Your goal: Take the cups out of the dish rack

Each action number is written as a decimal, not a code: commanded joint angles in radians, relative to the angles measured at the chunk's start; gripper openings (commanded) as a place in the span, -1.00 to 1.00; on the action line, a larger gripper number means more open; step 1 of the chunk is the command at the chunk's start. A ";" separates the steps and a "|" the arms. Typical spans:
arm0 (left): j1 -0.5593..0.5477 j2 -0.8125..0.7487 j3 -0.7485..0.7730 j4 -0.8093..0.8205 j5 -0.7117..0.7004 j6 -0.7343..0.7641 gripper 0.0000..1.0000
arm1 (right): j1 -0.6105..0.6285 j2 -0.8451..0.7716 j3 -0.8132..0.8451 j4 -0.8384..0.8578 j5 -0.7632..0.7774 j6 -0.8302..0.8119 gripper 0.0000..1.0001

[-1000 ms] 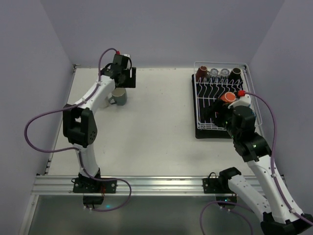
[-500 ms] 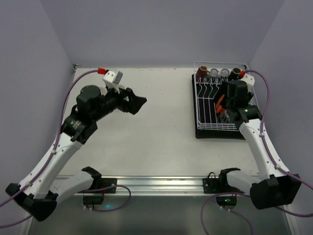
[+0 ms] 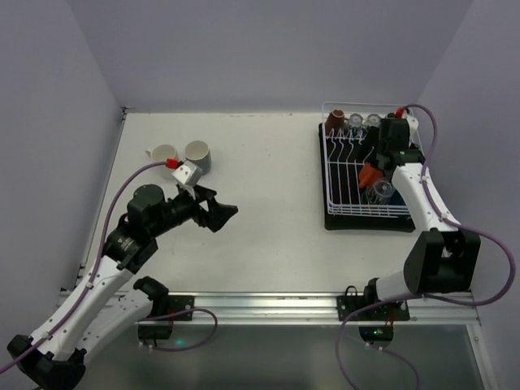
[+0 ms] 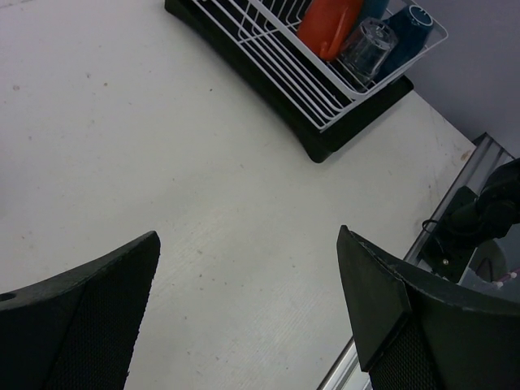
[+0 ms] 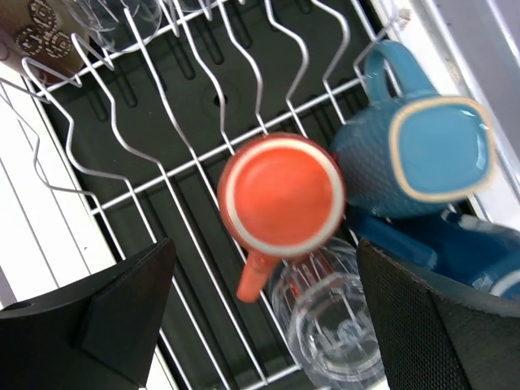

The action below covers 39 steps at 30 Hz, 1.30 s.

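The white wire dish rack (image 3: pixel 340 208) on its black drip tray stands at the right. In it are an orange cup (image 3: pixel 368 174), a clear glass (image 3: pixel 379 192), a brown cup (image 3: pixel 335 120) and two clear glasses at the back. My right gripper (image 3: pixel 380 158) hovers open over the rack. Its wrist view shows the orange cup (image 5: pixel 280 195) upside down between the jaws, beside a light blue cup (image 5: pixel 422 154), a blue cup (image 5: pixel 467 244) and a clear glass (image 5: pixel 333 325). A cream cup (image 3: pixel 162 153) and a grey cup (image 3: pixel 197 156) stand on the table at the back left. My left gripper (image 3: pixel 218 213) is open and empty above the table.
The left wrist view shows the rack (image 4: pixel 280 69) far ahead, with the table's near rail (image 4: pixel 455 236) at the right. Purple walls close the table at the back and sides.
The left arm has drawn back toward the near side, and the cream and grey cups now show on the table. The right gripper has shifted toward the rack's back, over the orange cup.
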 commanded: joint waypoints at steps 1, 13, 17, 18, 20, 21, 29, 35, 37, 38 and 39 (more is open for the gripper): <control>0.003 0.003 -0.015 0.075 0.025 0.028 0.86 | -0.012 0.049 0.057 0.048 -0.046 -0.026 0.90; 0.001 0.020 -0.021 0.069 0.047 0.033 0.86 | -0.069 0.182 0.088 0.082 -0.101 -0.033 0.90; 0.003 0.022 -0.021 0.069 0.039 0.033 0.86 | -0.069 0.209 0.088 0.080 -0.112 -0.030 0.87; 0.003 0.022 -0.022 0.067 0.030 0.031 0.86 | -0.069 0.212 0.086 0.080 -0.110 -0.029 0.83; 0.003 0.022 -0.022 0.067 0.025 0.030 0.86 | -0.069 0.207 0.083 0.082 -0.091 -0.026 0.68; 0.003 0.020 -0.022 0.067 0.024 0.030 0.86 | -0.069 0.203 0.078 0.094 -0.084 -0.027 0.60; 0.003 0.026 -0.021 0.073 0.036 0.010 0.86 | -0.047 0.077 0.037 0.180 -0.084 -0.043 -0.07; 0.003 0.061 0.014 0.087 0.065 -0.035 0.85 | -0.029 -0.083 0.012 0.258 -0.159 -0.018 -0.17; 0.003 0.072 0.030 0.099 0.051 -0.068 0.84 | -0.029 -0.136 0.011 0.263 -0.185 0.002 -0.19; 0.003 0.077 0.034 0.105 0.050 -0.082 0.84 | -0.027 -0.155 0.009 0.263 -0.196 0.011 -0.19; 0.003 0.087 0.037 0.128 0.054 -0.096 0.84 | -0.026 -0.175 -0.003 0.269 -0.213 0.028 -0.20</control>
